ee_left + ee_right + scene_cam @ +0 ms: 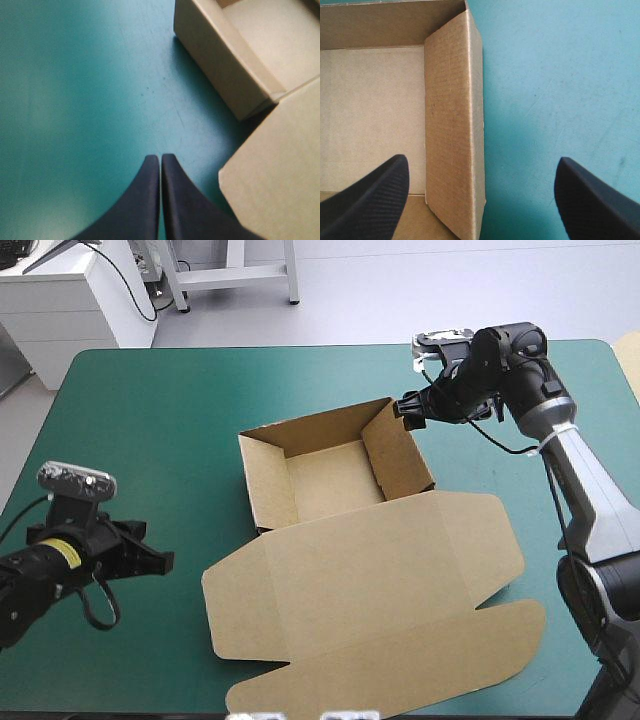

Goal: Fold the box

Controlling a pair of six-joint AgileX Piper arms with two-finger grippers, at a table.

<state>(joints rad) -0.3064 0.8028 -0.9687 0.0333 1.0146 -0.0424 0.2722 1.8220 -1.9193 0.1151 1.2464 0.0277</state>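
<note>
The brown box (330, 480) stands mid-table as an open tray with its walls up. Its lid (380, 590) lies flat toward the front edge. My right gripper (408, 410) is open at the tray's far right corner. In the right wrist view the gripper (482, 160) straddles the right wall (452, 125), one finger over the tray floor (370, 110) and the other over the cover. My left gripper (160, 562) is shut, raised at the table's left. In the left wrist view it (160, 157) points at bare cover, with the tray's left wall (225, 65) and a lid flap (280, 170) ahead and beside it.
The lid's rounded flaps (300, 690) reach almost to the table's front edge. A strip of teal-green cover (150, 440) separates the left gripper from the box.
</note>
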